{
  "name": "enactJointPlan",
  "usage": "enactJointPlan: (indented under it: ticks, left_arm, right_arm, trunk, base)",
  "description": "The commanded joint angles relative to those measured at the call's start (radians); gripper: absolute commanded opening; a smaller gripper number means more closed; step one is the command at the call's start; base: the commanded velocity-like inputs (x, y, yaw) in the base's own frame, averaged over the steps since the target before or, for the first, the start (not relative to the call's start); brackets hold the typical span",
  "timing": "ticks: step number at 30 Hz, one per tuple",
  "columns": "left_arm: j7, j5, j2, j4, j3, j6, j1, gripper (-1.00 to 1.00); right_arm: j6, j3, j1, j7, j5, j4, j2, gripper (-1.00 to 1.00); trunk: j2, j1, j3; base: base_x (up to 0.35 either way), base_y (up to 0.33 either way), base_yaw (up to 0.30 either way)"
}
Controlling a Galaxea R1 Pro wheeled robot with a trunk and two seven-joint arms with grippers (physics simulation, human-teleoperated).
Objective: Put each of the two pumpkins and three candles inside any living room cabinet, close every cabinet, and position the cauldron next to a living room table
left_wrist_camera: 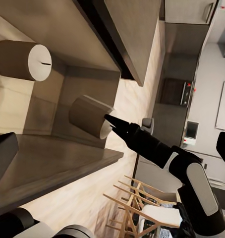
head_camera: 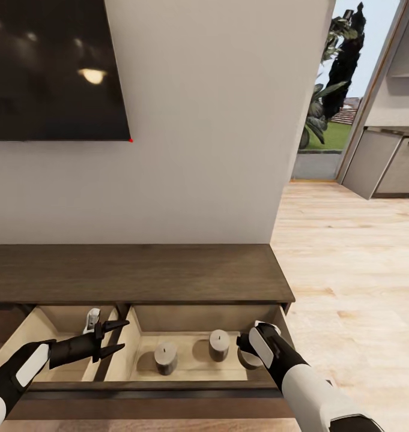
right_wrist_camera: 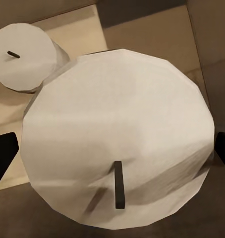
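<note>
Nearest us, our right gripper (head_camera: 252, 345) reaches into the open right-hand drawer (head_camera: 195, 369) of the cabinet (head_camera: 138, 273), its fingers (right_wrist_camera: 3, 153) spread on either side of a candle (right_wrist_camera: 120, 141); whether they actually press it we cannot tell. We count three candles in that drawer: this one at the right end, a second (head_camera: 219, 345) just beside it, and a third (head_camera: 166, 357) further left. Our left gripper (head_camera: 119, 336) hovers over the divider between the two open drawers, its fingers (head_camera: 114, 327) parted and empty. Beyond, the cabinet's dark top runs along the wall, under one black screen (head_camera: 54, 69).
</note>
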Motion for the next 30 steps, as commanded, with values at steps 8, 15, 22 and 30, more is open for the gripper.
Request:
enactJointPlan:
  ticks: [8,15,22,30]
  left_arm:
    - [0.000,0.000,0.000,0.000,0.000,0.000,0.000,1.00]
    - [0.000,0.000,0.000,0.000,-0.001,0.000,0.000,1.00]
    - [0.001,0.000,0.000,0.000,-0.001,-0.001,0.000,1.00]
    - [0.001,0.000,0.000,0.000,-0.001,-0.001,0.000,1.00]
  right_arm:
    - [-0.001,0.000,0.000,0.002,-0.001,0.000,0.001,-1.00]
    - [-0.001,0.000,0.000,0.002,-0.001,0.000,0.001,-1.00]
    - [-0.001,0.000,0.000,0.002,-0.001,0.000,0.002,-1.00]
    - [-0.001,0.000,0.000,0.002,-0.001,0.001,0.002,-1.00]
  trunk:
    - [0.000,0.000,0.000]
    - [-0.007,0.004,-0.003]
    - [-0.042,0.023,-0.019]
    - [-0.098,0.054,-0.044]
  base:
    - [0.060,0.000,0.000]
    - [0.040,0.000,0.000]
    - [0.001,0.000,0.000]
    - [0.000,0.000,0.000]
